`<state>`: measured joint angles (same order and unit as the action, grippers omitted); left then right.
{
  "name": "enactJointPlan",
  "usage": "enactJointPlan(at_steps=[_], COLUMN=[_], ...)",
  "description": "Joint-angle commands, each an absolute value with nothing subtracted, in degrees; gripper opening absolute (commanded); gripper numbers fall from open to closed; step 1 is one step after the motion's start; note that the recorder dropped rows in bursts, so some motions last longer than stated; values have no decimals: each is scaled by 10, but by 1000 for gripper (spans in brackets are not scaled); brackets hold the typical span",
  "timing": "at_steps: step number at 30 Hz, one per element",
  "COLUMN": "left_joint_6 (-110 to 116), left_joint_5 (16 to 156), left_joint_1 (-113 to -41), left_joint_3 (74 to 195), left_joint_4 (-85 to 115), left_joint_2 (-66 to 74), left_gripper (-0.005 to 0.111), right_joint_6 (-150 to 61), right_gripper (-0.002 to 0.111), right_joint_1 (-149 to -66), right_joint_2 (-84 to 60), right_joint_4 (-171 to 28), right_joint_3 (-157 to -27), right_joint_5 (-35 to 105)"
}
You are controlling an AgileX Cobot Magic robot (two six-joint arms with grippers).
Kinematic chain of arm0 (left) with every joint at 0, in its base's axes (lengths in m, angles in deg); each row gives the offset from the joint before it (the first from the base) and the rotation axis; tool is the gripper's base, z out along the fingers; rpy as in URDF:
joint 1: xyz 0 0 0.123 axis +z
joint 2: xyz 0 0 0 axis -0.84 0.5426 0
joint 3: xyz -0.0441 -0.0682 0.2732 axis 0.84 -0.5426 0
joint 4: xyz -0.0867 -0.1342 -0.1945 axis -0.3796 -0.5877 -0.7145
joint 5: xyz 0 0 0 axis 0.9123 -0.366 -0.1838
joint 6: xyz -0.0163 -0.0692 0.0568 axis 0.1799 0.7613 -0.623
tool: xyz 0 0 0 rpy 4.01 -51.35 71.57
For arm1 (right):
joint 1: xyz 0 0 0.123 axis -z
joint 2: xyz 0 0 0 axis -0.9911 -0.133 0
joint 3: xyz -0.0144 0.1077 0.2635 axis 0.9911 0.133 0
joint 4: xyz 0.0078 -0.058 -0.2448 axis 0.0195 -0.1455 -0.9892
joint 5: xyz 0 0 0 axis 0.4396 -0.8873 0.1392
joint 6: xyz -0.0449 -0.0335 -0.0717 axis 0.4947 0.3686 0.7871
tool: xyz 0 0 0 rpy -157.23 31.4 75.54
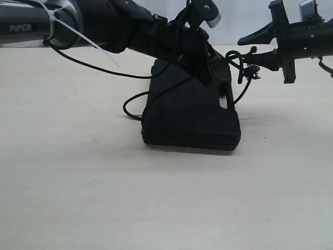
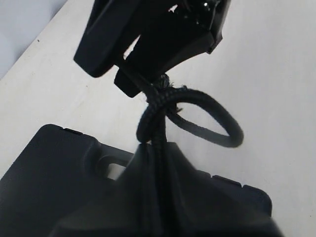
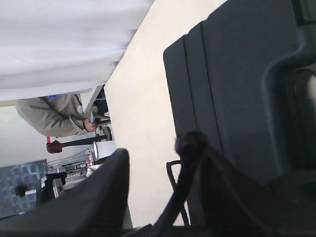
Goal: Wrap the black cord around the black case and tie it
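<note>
The black case [image 1: 190,117] lies flat on the table, its handle slot toward the right. My left gripper [image 1: 209,72] reaches across over the case and is shut on the black cord [image 2: 157,123]; the strand runs up from between its fingers [image 2: 133,197] to a knot and a narrow loop [image 2: 217,123]. My right gripper [image 1: 248,47] hovers past the case's far right corner, open, with the knotted cord end [image 3: 190,144] lying against one finger [image 3: 232,197] and unpinched. Slack cord [image 1: 132,103] curls off the case's left side.
A white zip tie [image 1: 78,34] sticks out from the left arm. The tan table [image 1: 78,187] stretches in front of the case. In the right wrist view a person [image 3: 54,116] and equipment stand beyond the table's edge.
</note>
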<state>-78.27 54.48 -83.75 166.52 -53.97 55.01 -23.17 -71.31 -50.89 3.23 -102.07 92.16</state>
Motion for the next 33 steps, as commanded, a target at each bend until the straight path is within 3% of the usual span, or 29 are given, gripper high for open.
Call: enactJointPlan(at_steps=[1,4,5,9,11,16,20,27,33], left_joint_6=[-783,-783,-783,-783,-770,-611,-575,-611,-659], left_joint_5=[563,565,565,564,556,545,546,543,504], left_joint_1=[-838,-838,-838,-838,-838,-837,-837,-837,-837], left_joint_3=[1665,1665,1665,1665,1665,1665,1665,1665,1665], left_joint_4=[-545,-545,-545,-539,-507,-252,-211,-379,-471], left_joint_2=[550,547,544,529,517,460,424,410,440], left_gripper=[0,0,0,11,23,45,46,46,46], right_joint_6=[-222,-206,-205,-175,-164,-136,-120,-108,-132], right_gripper=[29,7,5,4,4,4,4,4,4], right_joint_1=[-718,-718,-718,-718,-718,-718,-718,-728,-785], right_joint_2=[-509,-507,-506,-496,-481,-416,-380,-327,-324], right_joint_4=[50,63,68,99,101,101,101,65,11], right_joint_3=[-1020,-1020,-1020,-1020,-1020,-1020,-1020,-1087,-1110], right_joint_5=[938,951,959,984,980,938,927,931,891])
